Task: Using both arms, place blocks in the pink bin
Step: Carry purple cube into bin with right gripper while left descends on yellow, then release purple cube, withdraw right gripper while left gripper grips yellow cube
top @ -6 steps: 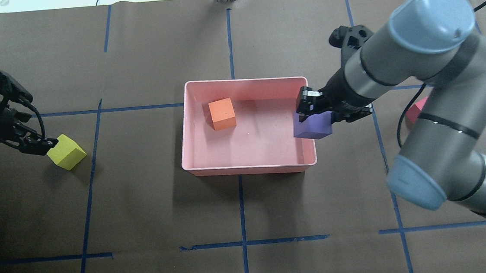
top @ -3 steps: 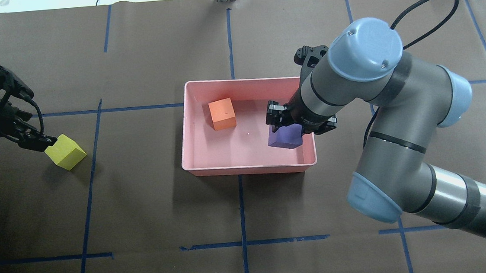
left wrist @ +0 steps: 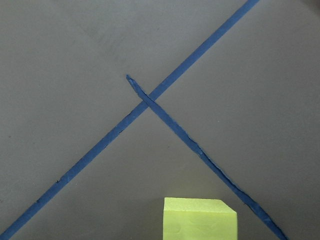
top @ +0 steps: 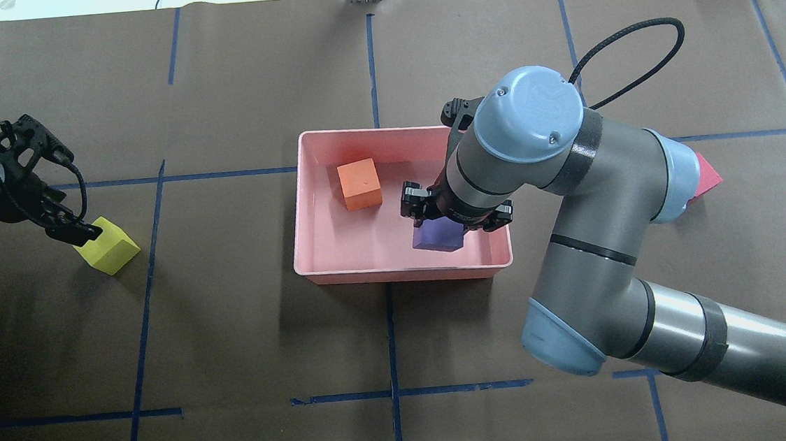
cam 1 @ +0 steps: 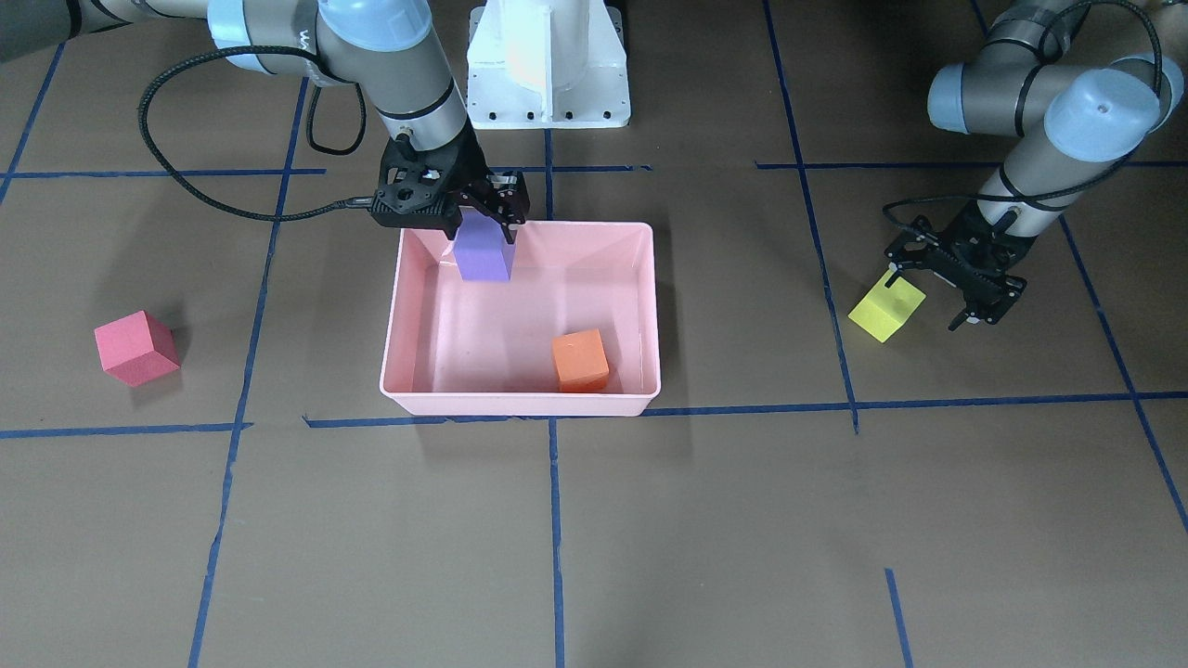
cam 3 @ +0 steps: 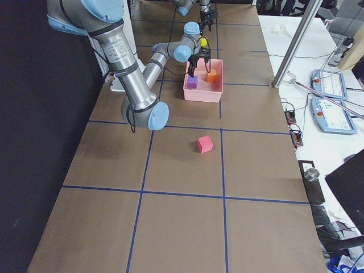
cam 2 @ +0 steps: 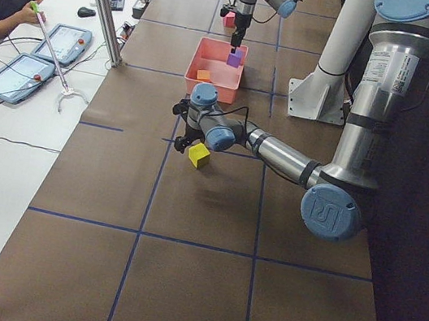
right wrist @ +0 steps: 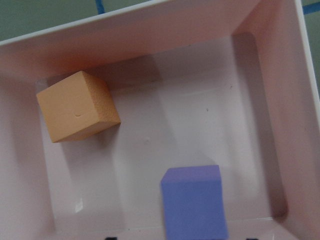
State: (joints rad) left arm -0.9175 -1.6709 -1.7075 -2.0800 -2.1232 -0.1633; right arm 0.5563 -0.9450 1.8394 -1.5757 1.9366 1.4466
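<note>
Purple block (cam 1: 484, 256) is being let go by the right claw (cam 1: 484, 230) over the pink bin (cam 1: 520, 405); left claw (cam 1: 928, 296) gapes beside yellow-green block (cam 1: 885, 311).

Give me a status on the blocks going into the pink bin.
Done: the orange block lies in the pink bin. Under way: the right gripper is letting go of the purple block over the bin. Left: the yellow block, on the table by the open left gripper, and the red block.

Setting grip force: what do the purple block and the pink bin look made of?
Purple block: probably foam, matte; flat even colour with no glare. Pink bin: probably plastic, glossy; its sloped walls carry highlights and faint reflections.
</note>
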